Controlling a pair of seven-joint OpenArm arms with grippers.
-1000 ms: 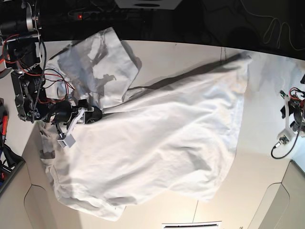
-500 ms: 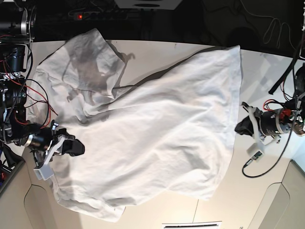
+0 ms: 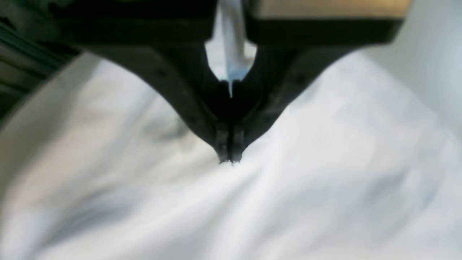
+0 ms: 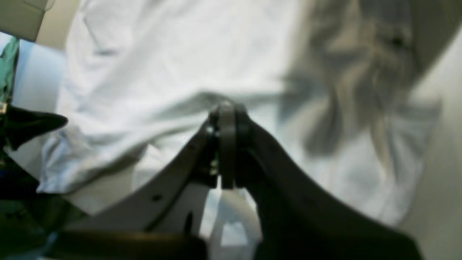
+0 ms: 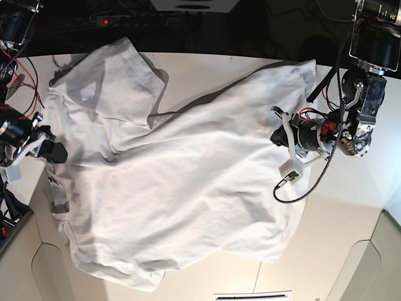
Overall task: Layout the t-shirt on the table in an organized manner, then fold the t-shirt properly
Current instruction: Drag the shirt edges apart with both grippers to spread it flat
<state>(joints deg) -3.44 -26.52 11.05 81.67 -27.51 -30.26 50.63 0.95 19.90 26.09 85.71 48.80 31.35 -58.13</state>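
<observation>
White T-Shirt, Wrinkled, Partly Spread, With Two Grippers Over It

Item: one white t-shirt, large, short-sleeved by the look of one flap. It lies across the middle of the table, its lower folds reaching toward the near edge, one part thrown up toward the far left corner and another toward the far right. A creased ridge runs between those two parts.

Step in hand, as I judge it: laying out, with folding still to come. Best done by taking a single layer right at the hem or a sleeve edge, drawing it outward low and slowly, the two arms pulling evenly apart, then smoothing from the middle toward the rims. A pinch through two layers would drag fresh creases in.

Tools, two. Left gripper: fingertips pressed together, over the right-hand part of the cloth, nothing seen between them; whether they touch it, I cannot tell. Right gripper: fingers likewise together, over the shirt's left side, no fabric visibly pinched.
</observation>
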